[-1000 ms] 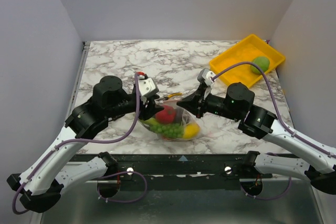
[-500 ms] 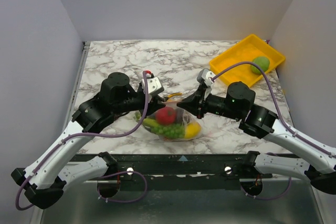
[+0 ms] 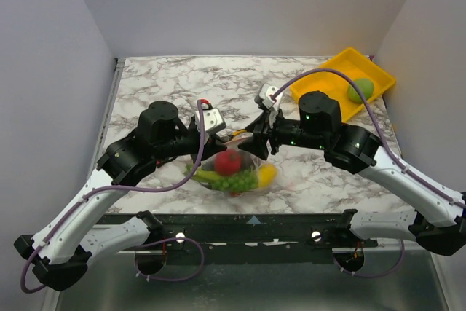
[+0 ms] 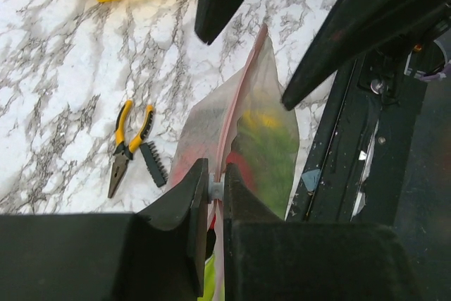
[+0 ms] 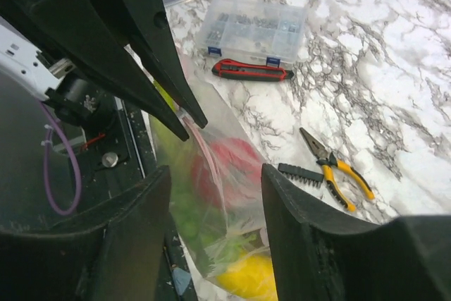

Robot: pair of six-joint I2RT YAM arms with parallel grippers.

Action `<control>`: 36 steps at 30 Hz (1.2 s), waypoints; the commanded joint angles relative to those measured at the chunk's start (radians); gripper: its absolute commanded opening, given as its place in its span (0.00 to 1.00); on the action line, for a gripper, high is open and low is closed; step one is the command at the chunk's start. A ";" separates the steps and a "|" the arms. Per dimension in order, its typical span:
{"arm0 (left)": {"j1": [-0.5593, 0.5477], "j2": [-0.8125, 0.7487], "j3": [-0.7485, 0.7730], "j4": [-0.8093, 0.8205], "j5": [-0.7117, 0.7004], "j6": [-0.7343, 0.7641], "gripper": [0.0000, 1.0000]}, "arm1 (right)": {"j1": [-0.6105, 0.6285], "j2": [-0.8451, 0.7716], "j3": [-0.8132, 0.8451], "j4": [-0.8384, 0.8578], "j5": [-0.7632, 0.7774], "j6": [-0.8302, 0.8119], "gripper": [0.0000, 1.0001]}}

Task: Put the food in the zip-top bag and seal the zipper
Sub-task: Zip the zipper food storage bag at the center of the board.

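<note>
The zip-top bag [image 3: 231, 171] stands near the table's front edge, mouth upward. Through its clear plastic I see the food: a red fruit [image 3: 228, 162], a yellow lemon [image 3: 266, 174] and green pieces [image 3: 237, 180]. My left gripper [image 4: 216, 189] is shut on the pink zipper [image 4: 242, 100] at the bag's left end, pinching a small pale slider. My right gripper [image 5: 217, 170] is open; its fingers straddle the bag's right end [image 5: 232, 195] without touching it. In the top view the left gripper [image 3: 206, 143] and right gripper [image 3: 251, 140] face each other over the bag.
Yellow-handled pliers [image 4: 130, 144] and a black bit strip [image 4: 153, 163] lie just behind the bag. A clear box [image 5: 254, 29] and a red-and-black tool [image 5: 250, 70] lie farther left. A yellow tray [image 3: 328, 81] holding a green fruit [image 3: 360, 89] sits at the back right.
My right gripper has opened and let go of the bag's right end. My left gripper has closed on the zipper. The bag has shifted slightly left.
</note>
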 commanded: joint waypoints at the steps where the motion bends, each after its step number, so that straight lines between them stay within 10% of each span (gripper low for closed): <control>1: 0.006 0.010 0.051 -0.002 0.028 0.010 0.00 | -0.002 0.093 0.080 -0.139 -0.053 -0.064 0.61; 9: 0.006 0.011 0.050 -0.003 0.030 0.009 0.00 | -0.002 0.227 0.165 -0.139 -0.191 -0.124 0.63; 15: 0.005 -0.006 0.041 -0.001 0.031 0.000 0.00 | -0.002 0.182 0.091 -0.042 -0.095 -0.056 0.00; 23: 0.007 -0.001 0.043 -0.018 -0.013 -0.015 0.00 | -0.002 0.037 -0.080 0.128 0.372 0.184 0.00; 36: 0.006 0.008 0.051 -0.075 -0.082 -0.015 0.00 | -0.002 -0.104 -0.224 0.196 0.590 0.174 0.00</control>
